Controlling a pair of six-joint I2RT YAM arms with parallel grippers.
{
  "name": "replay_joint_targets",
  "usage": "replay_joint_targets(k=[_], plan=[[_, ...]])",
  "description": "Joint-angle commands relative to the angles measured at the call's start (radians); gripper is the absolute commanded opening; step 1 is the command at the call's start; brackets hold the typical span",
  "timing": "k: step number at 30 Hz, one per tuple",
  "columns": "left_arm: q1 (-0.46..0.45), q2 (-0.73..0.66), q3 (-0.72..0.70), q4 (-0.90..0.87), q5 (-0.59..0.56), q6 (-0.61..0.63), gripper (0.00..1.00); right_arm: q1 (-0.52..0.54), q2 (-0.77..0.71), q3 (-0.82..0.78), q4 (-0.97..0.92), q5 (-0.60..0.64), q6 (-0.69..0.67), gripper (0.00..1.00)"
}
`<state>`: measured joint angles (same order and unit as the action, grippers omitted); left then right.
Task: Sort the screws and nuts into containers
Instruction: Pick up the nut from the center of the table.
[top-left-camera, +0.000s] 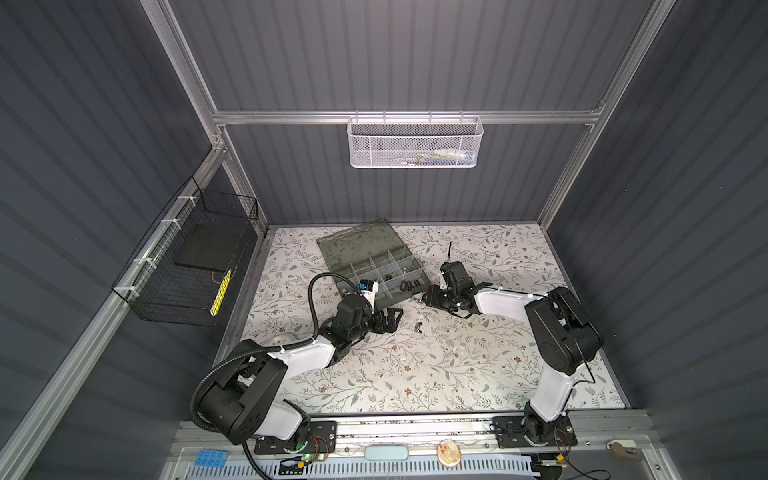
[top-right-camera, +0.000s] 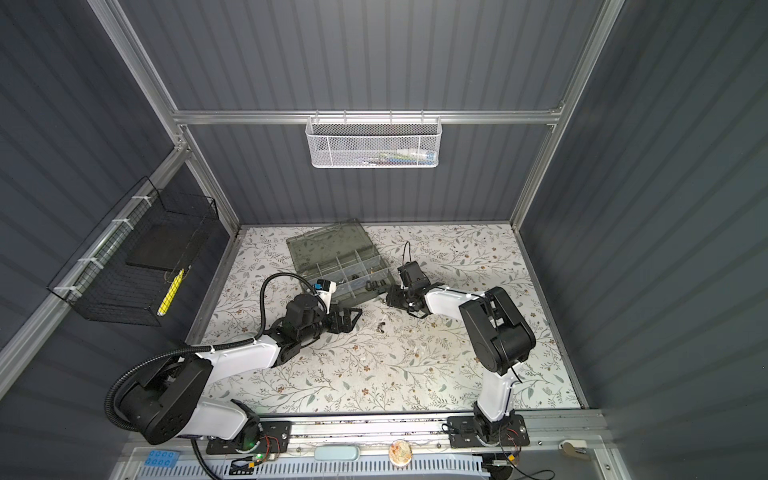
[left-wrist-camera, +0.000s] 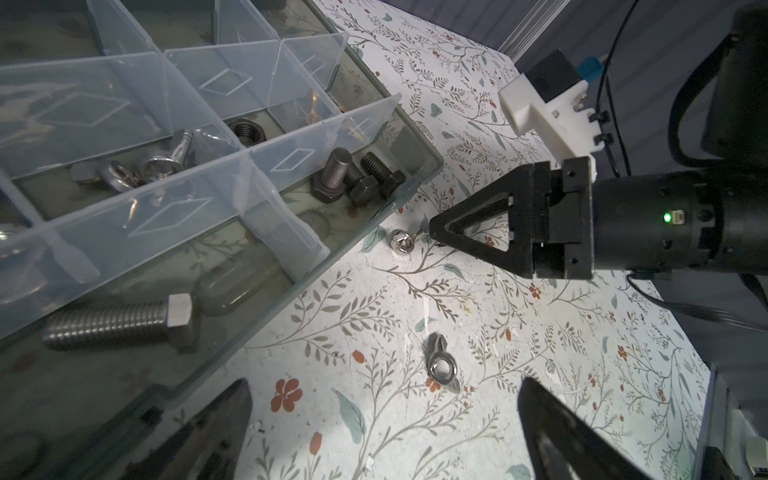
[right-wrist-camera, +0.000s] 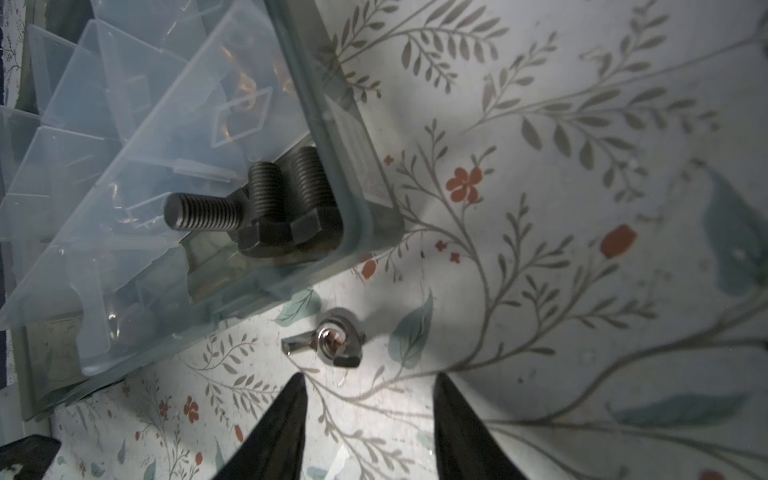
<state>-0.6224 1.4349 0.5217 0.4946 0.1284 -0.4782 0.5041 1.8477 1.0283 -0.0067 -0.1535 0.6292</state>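
Silver wing nut (left-wrist-camera: 442, 365) lies loose on the floral-patterned table (top-left-camera: 415, 374), ahead of the wide-spread left gripper (left-wrist-camera: 386, 436). A second wing nut (right-wrist-camera: 332, 343) sits beside the grey-green plastic organizer case (left-wrist-camera: 291, 286), just beyond the right gripper (right-wrist-camera: 365, 424), whose jaws stand apart, empty. Compartments hold one long silver bolt (left-wrist-camera: 120, 324), three dark hex bolts (left-wrist-camera: 357, 183), more wing nuts (left-wrist-camera: 145, 166); brass pieces (right-wrist-camera: 245, 91) blur behind dividers.
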Motion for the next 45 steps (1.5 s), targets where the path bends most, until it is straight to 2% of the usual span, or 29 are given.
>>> replay_joint_targets(k=[1,16,35,45], plan=[[-0.003,0.020,0.029,-0.001,-0.006,0.023,1.00,0.005,0.023,0.023,0.010,-0.001,-0.029,0.48],[-0.002,0.038,0.037,-0.004,-0.006,0.023,1.00,0.020,0.088,0.062,0.043,-0.006,-0.065,0.39],[-0.001,0.023,0.032,-0.007,-0.013,0.024,1.00,0.039,0.105,0.059,0.004,0.054,-0.031,0.16],[-0.002,-0.018,0.018,-0.023,-0.048,0.039,1.00,0.040,0.048,0.036,-0.003,0.049,-0.014,0.08]])
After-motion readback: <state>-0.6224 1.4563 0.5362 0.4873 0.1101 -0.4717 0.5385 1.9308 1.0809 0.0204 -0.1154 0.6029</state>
